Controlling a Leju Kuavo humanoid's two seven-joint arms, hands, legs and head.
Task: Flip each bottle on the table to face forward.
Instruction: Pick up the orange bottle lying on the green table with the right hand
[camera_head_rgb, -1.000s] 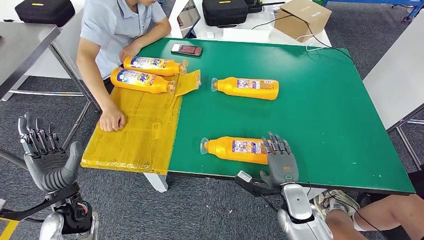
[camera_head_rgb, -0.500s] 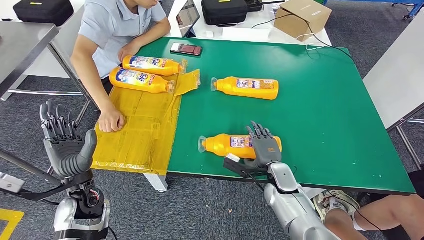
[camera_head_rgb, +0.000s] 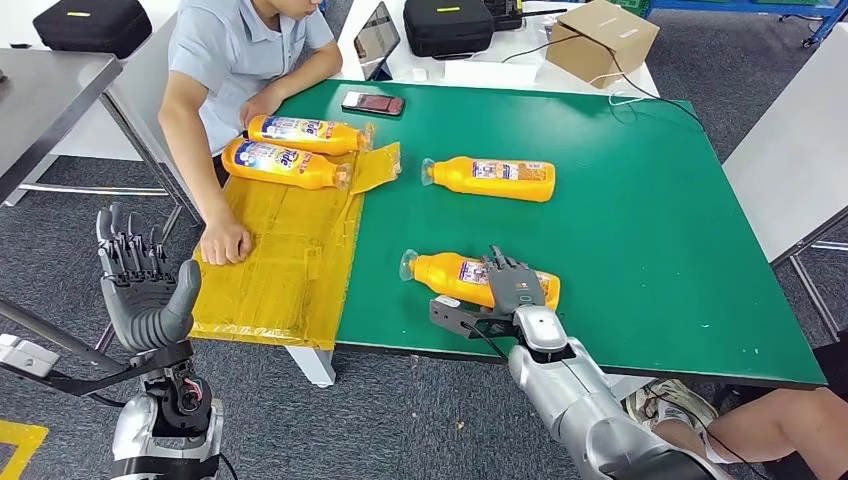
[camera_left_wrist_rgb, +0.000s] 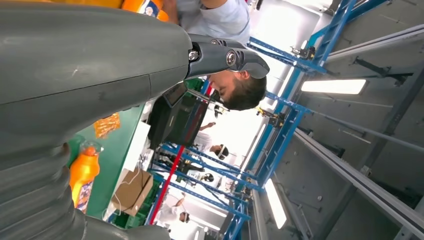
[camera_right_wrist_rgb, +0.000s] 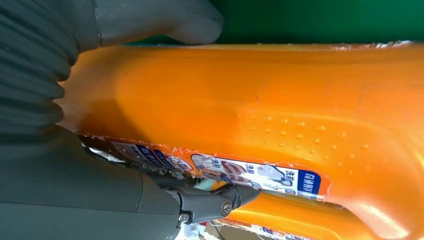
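Right hand (camera_head_rgb: 514, 288) grips near orange bottle (camera_head_rgb: 455, 276) on green table (camera_head_rgb: 640, 230); left hand (camera_head_rgb: 140, 285) raised, fingers apart.

head high, looking down; wrists close-up.

Near bottle (camera_head_rgb: 470, 279): the right hand (camera_head_rgb: 513, 288) covers part of its fat end.
Bottle labels: some words are big enough to read.
Person (camera_head_rgb: 235, 50): head cut off by the top edge.
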